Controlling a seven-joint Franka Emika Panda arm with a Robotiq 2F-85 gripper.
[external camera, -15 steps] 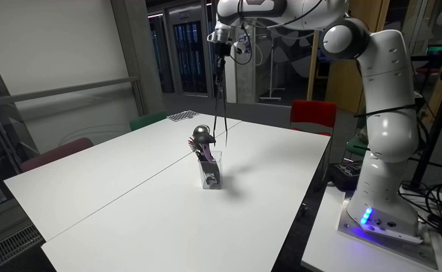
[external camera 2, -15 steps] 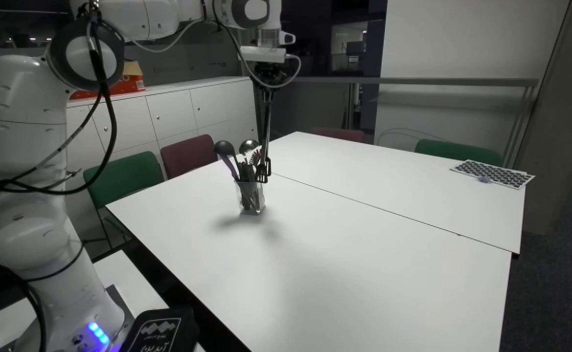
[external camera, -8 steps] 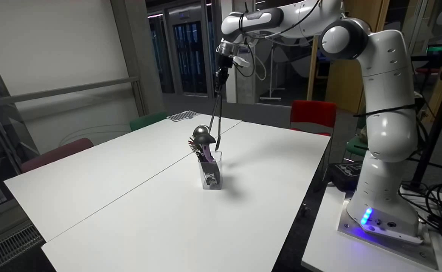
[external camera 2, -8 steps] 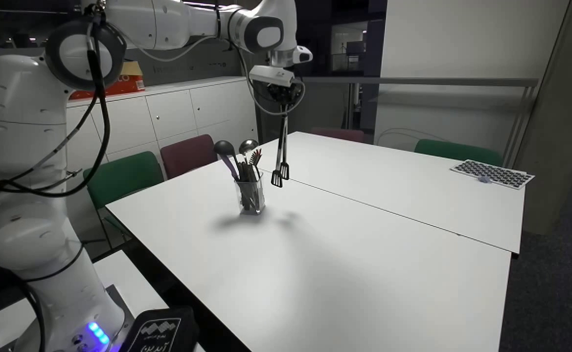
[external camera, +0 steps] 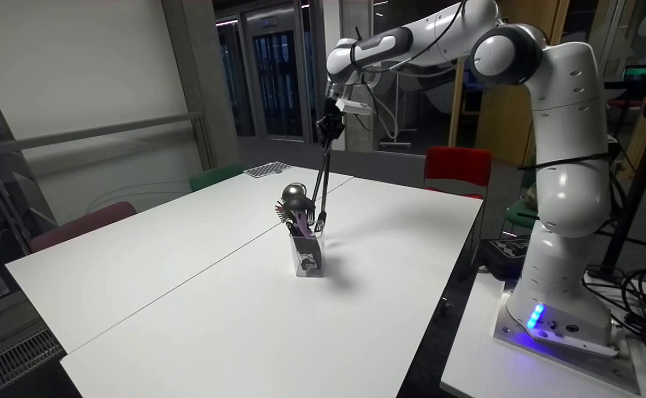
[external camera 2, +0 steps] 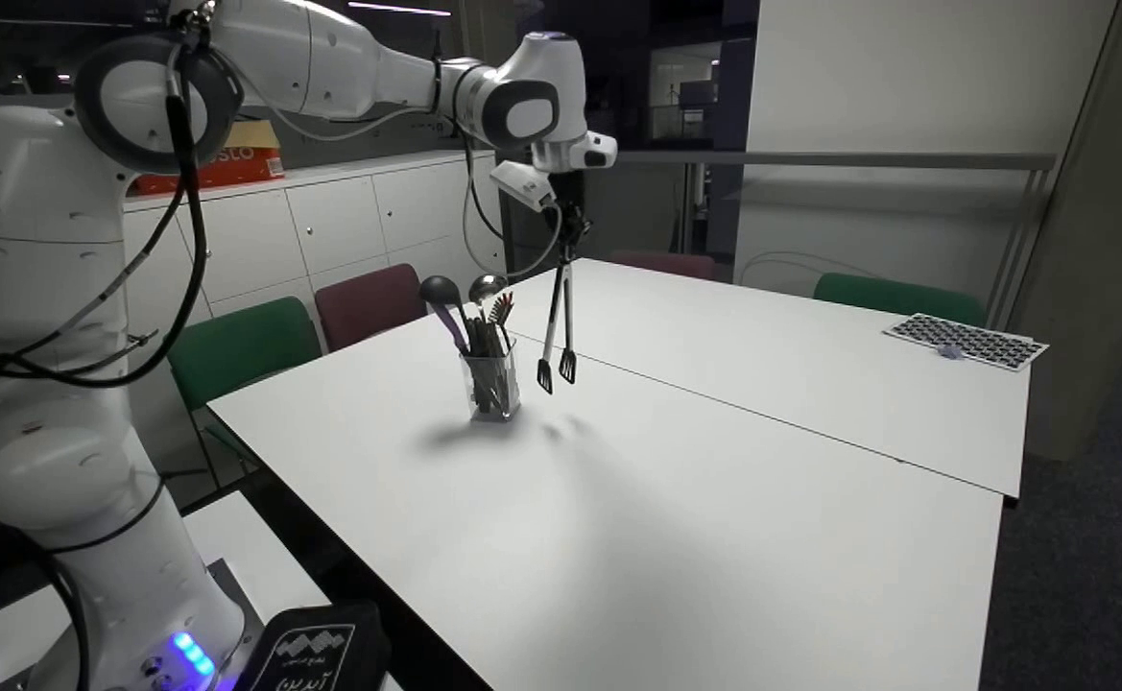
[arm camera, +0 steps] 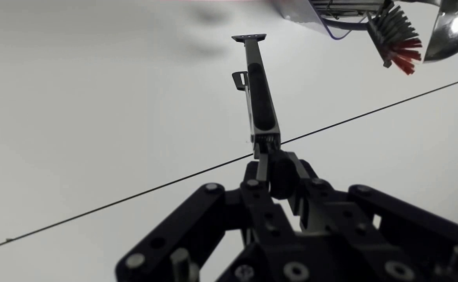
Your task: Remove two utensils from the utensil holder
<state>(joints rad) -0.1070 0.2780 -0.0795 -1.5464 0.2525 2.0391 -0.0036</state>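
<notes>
Counted: one utensil holder (external camera 2: 472, 389). Inside the utensil holder: two ladles (external camera 2: 440, 291), one black and one silvery; one brush (arm camera: 399, 43) with red bristles; the remaining utensils (external camera 2: 489, 338) crowd together and cannot be counted. Near the utensil holder: one pair of tongs (arm camera: 263, 94), two slotted ends. Above the level of the utensil holder: one tool (arm camera: 281, 168), on one arm (external camera 2: 330, 67). Beneath the utensil holder: one surface (external camera 2: 714, 470). Well apart from the utensil holder: at least one checkered sheet (external camera 2: 966, 341); one cardboard box (external camera 2: 251, 165); one red chair (external camera: 458, 168); four other chairs (external camera 2: 369, 305), two green and two maroon, in an exterior view.
</notes>
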